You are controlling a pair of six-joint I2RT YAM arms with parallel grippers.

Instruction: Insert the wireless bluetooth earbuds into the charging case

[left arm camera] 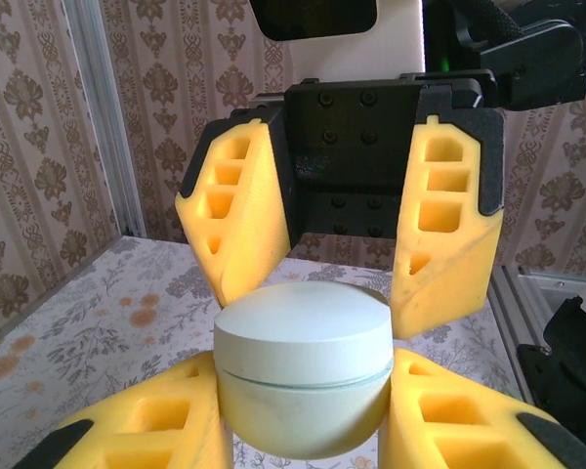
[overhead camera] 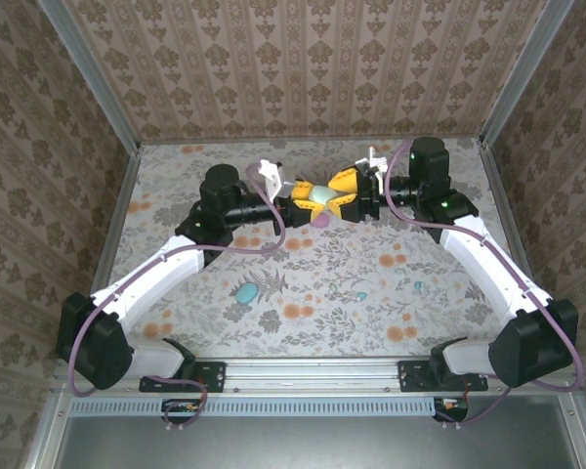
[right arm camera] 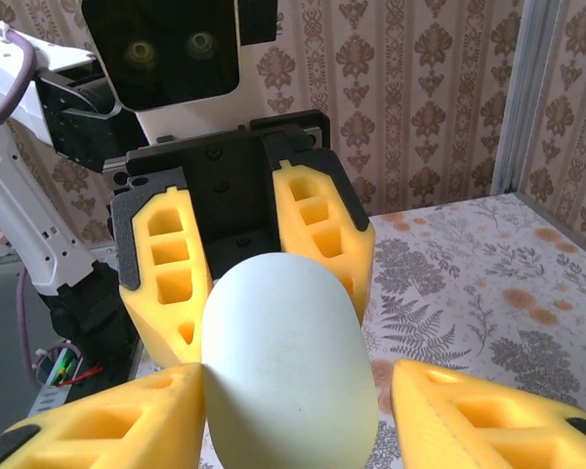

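Two grippers meet, upper centre of the top view: left gripper (overhead camera: 310, 201) clamps the mint charging case (overhead camera: 320, 193); right gripper (overhead camera: 335, 196) stands open around it.

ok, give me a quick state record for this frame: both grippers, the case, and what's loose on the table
left gripper: shut on mint case
right gripper: open, fingers flanking the same case, one finger clear of it
mint case: lid shut, held up off the table
loose on table: teal case, earbud, second earbud
earbuds gripped: none
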